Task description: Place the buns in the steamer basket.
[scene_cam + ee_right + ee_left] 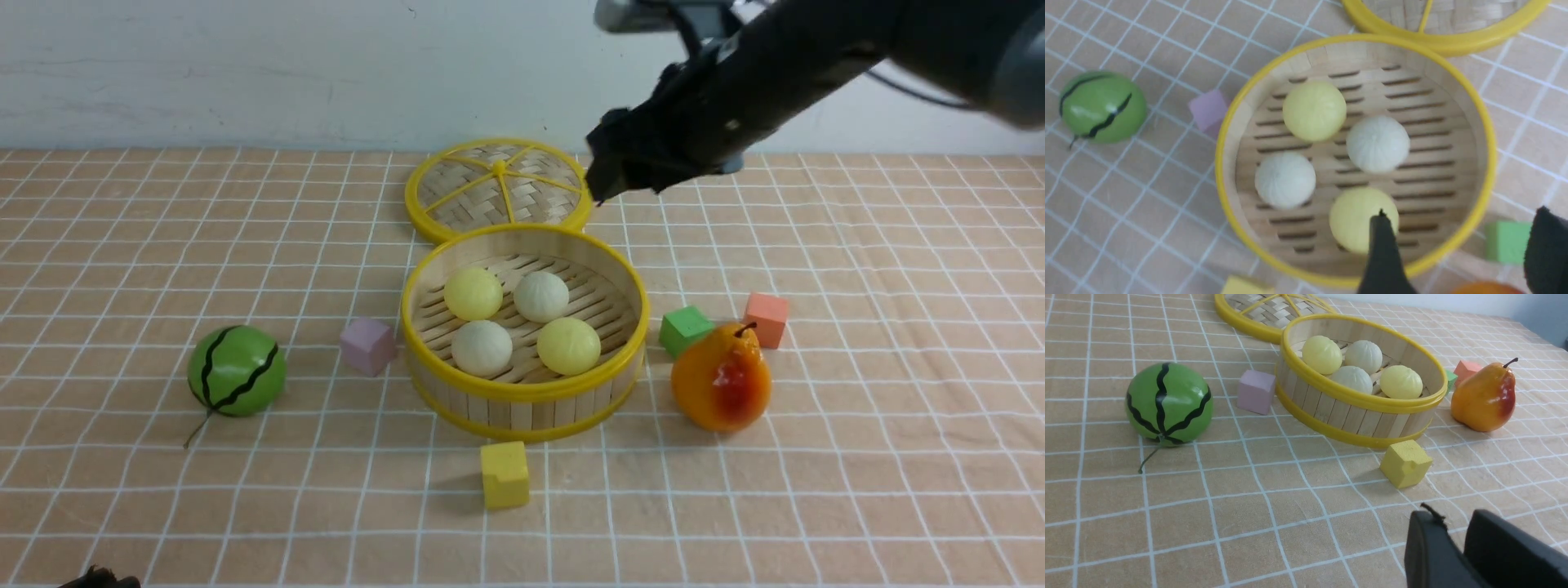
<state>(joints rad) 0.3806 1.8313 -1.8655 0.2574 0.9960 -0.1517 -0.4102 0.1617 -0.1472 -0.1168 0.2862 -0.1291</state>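
Note:
The steamer basket [522, 402] stands mid-table, round, with a slatted floor and yellow rims. Inside lie the buns: two pale yellow ones [473, 293] [568, 345] and two off-white pleated ones [541, 296] [482, 348]. My right gripper [600, 189] hangs in the air above the basket's far right side. It is open wide [1461, 211] with nothing between its fingers [1382, 249]. My left gripper [1455, 522] hangs well above the cloth, near the table's front left. A narrow gap shows between its fingers, which hold nothing.
A flat woven lid [498, 188] lies behind the basket, touching it. A green watermelon ball [237, 370] and a pink cube [367, 345] lie left of the basket. A yellow cube [504, 474] sits in front, with a green cube [684, 329], an orange cube [766, 318] and a pear [722, 377] to the right.

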